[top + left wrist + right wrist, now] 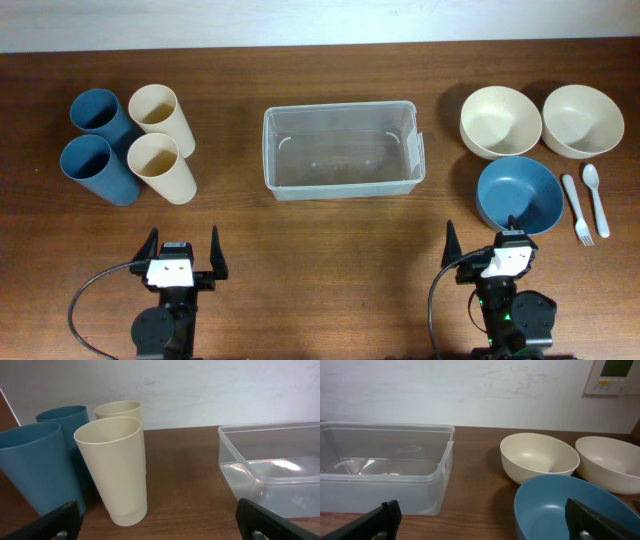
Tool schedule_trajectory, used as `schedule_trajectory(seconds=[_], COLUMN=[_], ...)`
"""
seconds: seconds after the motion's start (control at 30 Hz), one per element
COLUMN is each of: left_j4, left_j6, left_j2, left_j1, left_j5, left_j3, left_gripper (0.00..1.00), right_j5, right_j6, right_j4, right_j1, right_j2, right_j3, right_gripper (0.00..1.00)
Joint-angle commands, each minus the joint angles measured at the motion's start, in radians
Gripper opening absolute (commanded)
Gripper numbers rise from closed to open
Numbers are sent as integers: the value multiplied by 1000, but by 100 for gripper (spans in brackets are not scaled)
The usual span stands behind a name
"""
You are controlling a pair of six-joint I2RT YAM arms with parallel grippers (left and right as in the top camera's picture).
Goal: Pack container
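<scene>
The clear plastic container (340,150) stands empty at the middle of the table. It also shows in the left wrist view (270,460) and the right wrist view (385,465). My left gripper (183,245) is open and empty near the front edge, below the cups; its fingers frame bare table (160,525). My right gripper (487,245) is open and empty at the front right, just in front of the blue bowl (518,193), whose near rim lies between the fingers (485,522).
Two blue cups (97,112) (90,165) and two cream cups (158,115) (160,165) stand at the left. Two cream bowls (500,120) (582,120) sit at the back right. A pale fork (577,210) and spoon (596,195) lie at the far right.
</scene>
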Motion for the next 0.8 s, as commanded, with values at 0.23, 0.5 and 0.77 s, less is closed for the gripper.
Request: schedule_trajectory(seconds=[0.23,0.5,0.77], left_j4=[-3,-3,-3], left_j6=[12,12,12], left_j2=[-8,-8,-8], left_j1=[5,5,5], left_j5=[14,14,14], left_j3=[-4,-4,-4], left_gripper=[99,100,99], right_j5=[5,5,-52], right_j6=[1,1,40], right_j4=[2,2,14], right_j1=[-7,-7,-7], right_j2=[-10,-10,-10], right_j3=[-11,-11,-11], right_gripper=[99,99,99])
